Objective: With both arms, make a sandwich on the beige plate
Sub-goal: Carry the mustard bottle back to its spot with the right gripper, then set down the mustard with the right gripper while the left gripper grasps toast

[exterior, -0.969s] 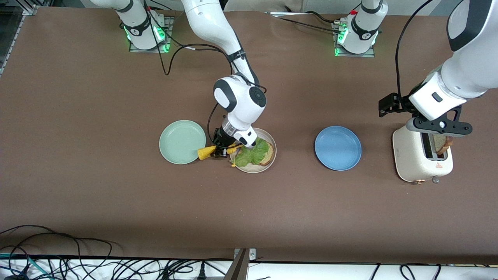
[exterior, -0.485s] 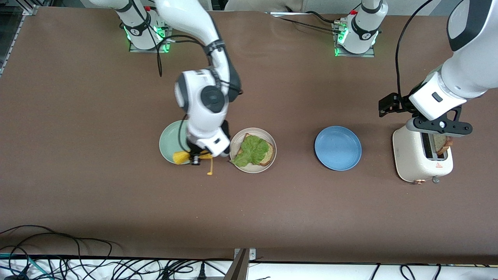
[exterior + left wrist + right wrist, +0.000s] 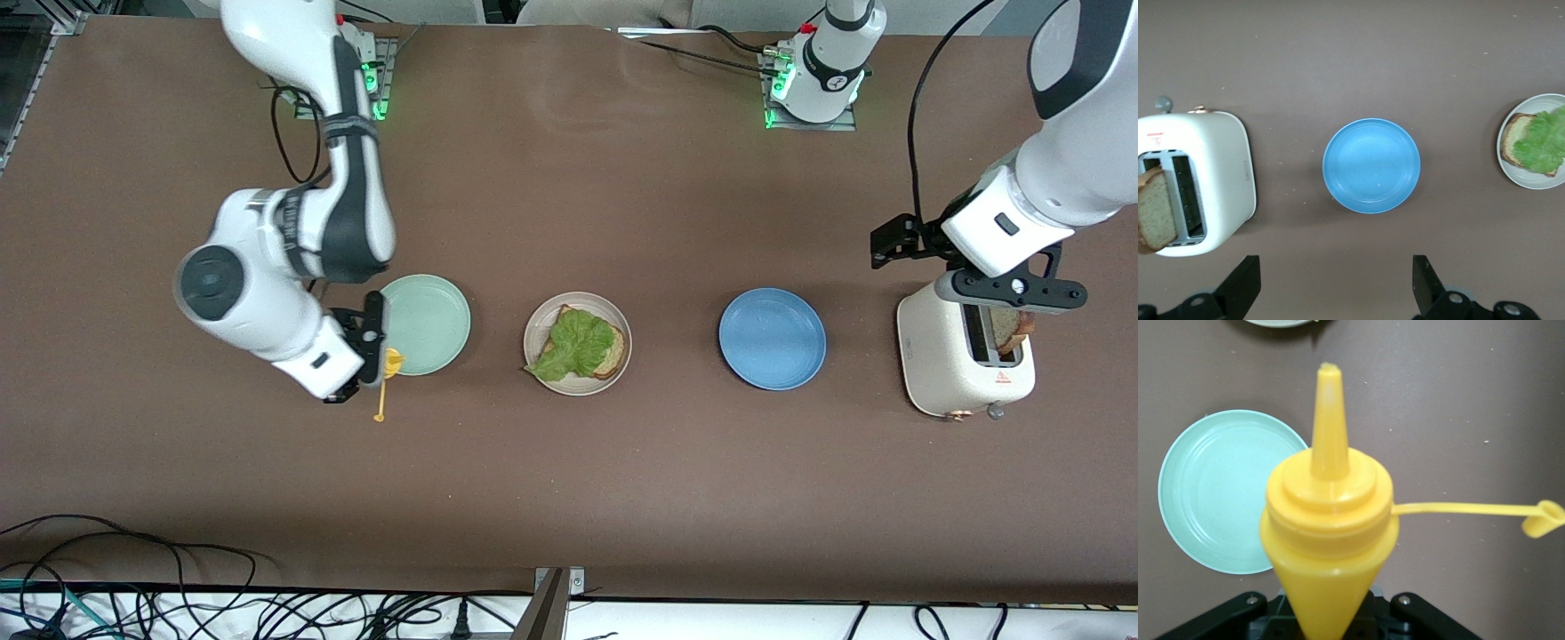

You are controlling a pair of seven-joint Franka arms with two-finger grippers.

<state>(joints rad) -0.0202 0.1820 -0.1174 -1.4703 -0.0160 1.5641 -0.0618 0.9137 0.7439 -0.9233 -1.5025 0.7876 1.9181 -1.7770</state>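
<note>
Your right gripper [image 3: 369,369] is clamped on a yellow squeeze bottle [image 3: 1329,540], held over the surface at the edge of the mint-green plate [image 3: 427,324], its cap dangling on a strap. Your left gripper [image 3: 1335,293] hangs with jaws spread wide over the toaster [image 3: 958,364], where a bread slice [image 3: 1009,331] sticks up. The beige plate [image 3: 537,322] sits between the mint-green and blue plate [image 3: 772,339], bare surface around it, holding one bread slice under the lettuce [image 3: 576,347].

Yellow squeeze bottle [image 3: 1328,540]: body cut off at 6 o'clock, grip unseen. Bread slice [image 3: 1155,210] clipped at 9 o'clock.
</note>
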